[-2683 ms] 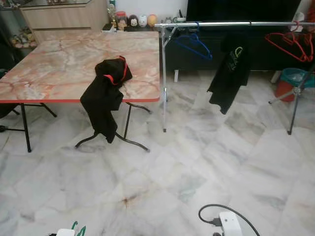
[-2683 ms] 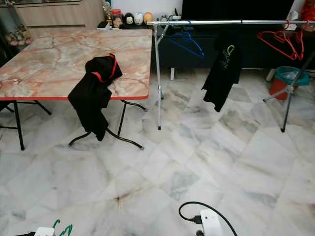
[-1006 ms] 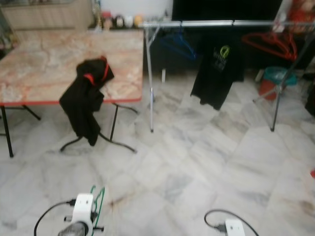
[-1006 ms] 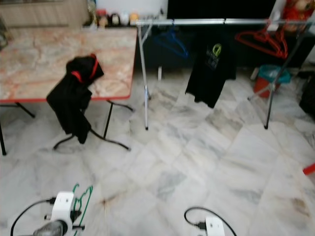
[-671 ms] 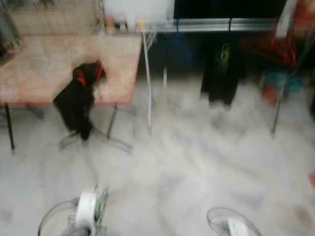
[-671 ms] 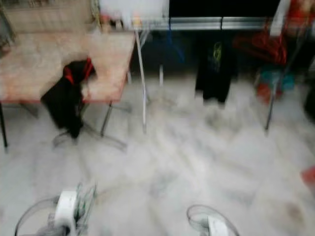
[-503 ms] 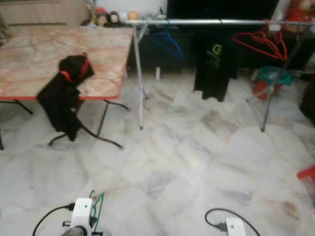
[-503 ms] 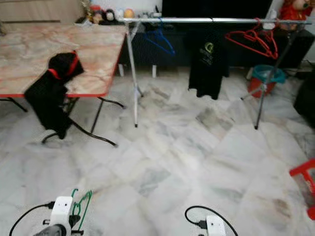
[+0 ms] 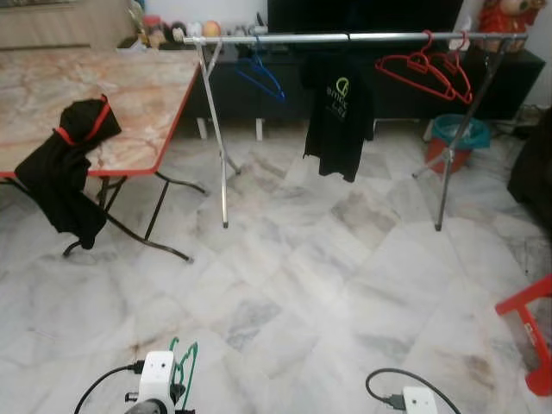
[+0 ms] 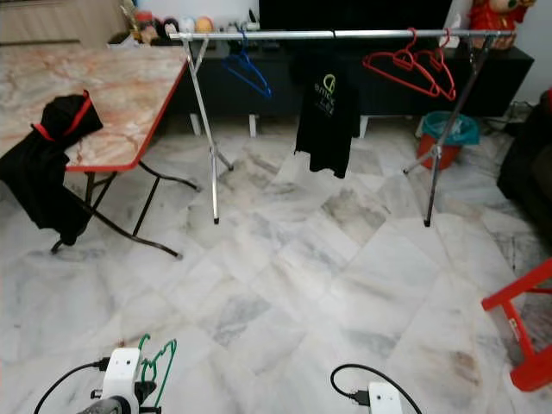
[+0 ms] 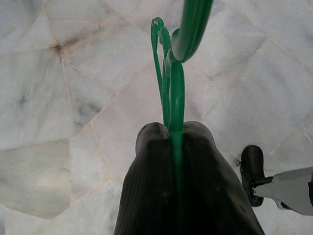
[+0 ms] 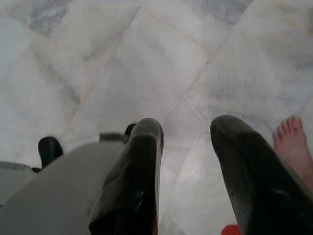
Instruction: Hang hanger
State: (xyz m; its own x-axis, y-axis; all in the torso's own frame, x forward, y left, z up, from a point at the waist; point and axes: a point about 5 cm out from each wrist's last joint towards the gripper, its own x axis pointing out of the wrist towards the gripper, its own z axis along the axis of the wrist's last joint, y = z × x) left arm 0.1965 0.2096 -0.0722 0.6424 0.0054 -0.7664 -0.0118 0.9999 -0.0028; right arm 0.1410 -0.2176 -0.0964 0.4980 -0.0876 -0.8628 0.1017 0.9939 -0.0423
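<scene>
1. Green hanger sits pinched between the two black fingers of the left hand, which are pressed together on its wire; its hook curls forward over the marble floor.
2. From the head views, the same hanger stands up beside the white wrist block at the lower edge of the picture, low down and well apart from the clothes rail.
3. Much of the hanger's frame is hidden behind the fingers, and its top runs out of the wrist picture.
4. Right hand hangs idle over the floor with its fingers spread apart and nothing between them.
5. A person's bare toes show at the edge of the right wrist view, cut off by the frame.
6. On the rail hang a blue hanger, a black T-shirt and red hangers.
7. The T-shirt carries a green round logo with small lettering under it, too small to read.
8. A black garment with red trim droops over the edge of the marble-patterned bench, which is cut off at the picture's left.
9. A red bin with a teal liner stands behind the rail's far leg, partly hidden.
10. A red stool is cut off at the right edge.
</scene>
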